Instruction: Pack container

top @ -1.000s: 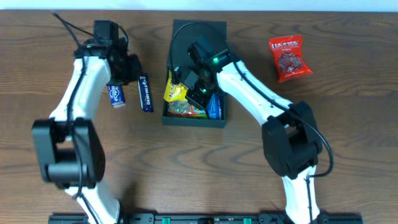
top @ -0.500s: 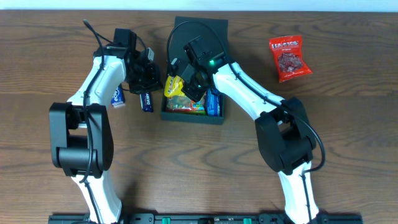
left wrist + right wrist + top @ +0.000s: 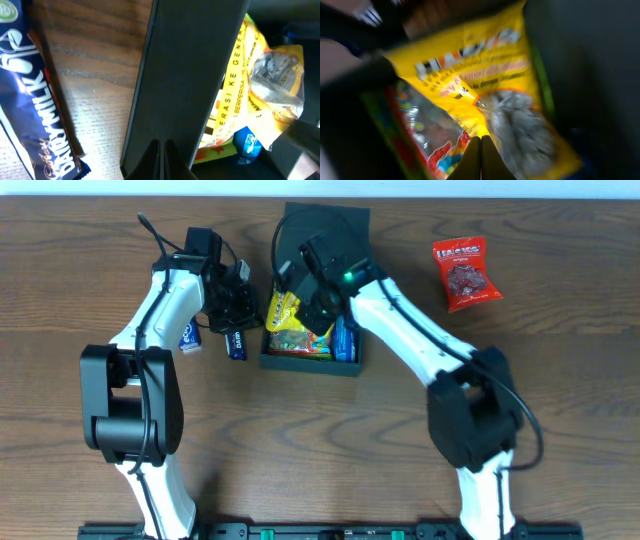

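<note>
The dark green container (image 3: 357, 356) stands open at the table's middle back, its flap lid (image 3: 345, 225) lying behind it. Inside lie a yellow packet (image 3: 282, 310), a colourful candy packet (image 3: 297, 345) and a blue packet (image 3: 346, 340). My left gripper (image 3: 243, 308) is shut and empty, its tips against the outside of the container's left wall (image 3: 190, 75). My right gripper (image 3: 318, 298) is shut and reaches into the container, its tips (image 3: 481, 145) on the yellow packet (image 3: 485, 75). The left fingertips (image 3: 163, 150) show closed together.
A blue Dairy Milk bar (image 3: 235, 344) lies just left of the container and also shows in the left wrist view (image 3: 30, 100). A small blue packet (image 3: 188, 337) lies further left. A red snack packet (image 3: 465, 273) lies at the back right.
My left arm swung right from the blue packets to the container's left wall. The container slid slightly back. My right gripper stayed inside, shifting a little over the yellow packet.
</note>
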Robot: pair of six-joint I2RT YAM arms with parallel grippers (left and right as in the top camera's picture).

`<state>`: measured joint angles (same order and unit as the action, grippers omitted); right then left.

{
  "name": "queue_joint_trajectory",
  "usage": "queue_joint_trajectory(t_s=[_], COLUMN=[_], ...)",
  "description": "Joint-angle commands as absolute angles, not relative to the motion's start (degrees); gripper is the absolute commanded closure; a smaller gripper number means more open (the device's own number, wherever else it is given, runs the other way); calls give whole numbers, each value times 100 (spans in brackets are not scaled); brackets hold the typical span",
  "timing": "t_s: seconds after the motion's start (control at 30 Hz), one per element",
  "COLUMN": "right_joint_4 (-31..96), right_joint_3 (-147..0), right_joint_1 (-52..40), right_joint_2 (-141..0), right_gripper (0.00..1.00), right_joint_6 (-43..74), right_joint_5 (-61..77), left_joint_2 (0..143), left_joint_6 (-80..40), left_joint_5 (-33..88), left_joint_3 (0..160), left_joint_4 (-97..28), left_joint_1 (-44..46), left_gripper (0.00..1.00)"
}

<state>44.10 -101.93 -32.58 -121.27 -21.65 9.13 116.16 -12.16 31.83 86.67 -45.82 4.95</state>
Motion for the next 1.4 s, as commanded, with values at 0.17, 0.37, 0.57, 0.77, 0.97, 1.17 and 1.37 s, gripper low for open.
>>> queue_joint_trajectory(t_s=[0.17, 0.37, 0.57, 0.77, 0.97, 1.17, 1.37], right_joint_4=[4534, 4438, 4042, 4213, 4414, 4504, 4556], right_joint_3=[-10141, -10068, -10068, -10141, -10149, -10147, -10147], right_joint_1=[-3179, -3072, -2845, -2827, -2679, -1841, -591], right_joint_2=[-11869, -12680, -13152, -12798, -11537, -11168, -11622], right_gripper=[99, 98, 98, 99, 99, 98, 98], right_joint_6=[-2082, -2058, -1916, -1914, -2043, -1498, -419], right_joint_5=[947, 923, 958, 1527, 1922, 843, 279], left_joint_2=[11686, 11686, 11686, 11686, 11686, 11686, 11686], left_joint_6=[-1181, -1179, -1177, -1175, -1175, -1175, -1175], left_joint_5=[3363, 3457, 3452, 3389, 3347, 3212, 3197], left_joint_3=[8641, 8641, 8641, 8641, 8641, 8641, 8641], left_joint_4=[-4897, -5076, -5221, -5216, -5157, -5155, -5144], left_joint_1=[543, 666, 740, 742, 742, 742, 742], left_gripper=[94, 94, 94, 94, 94, 94, 94])
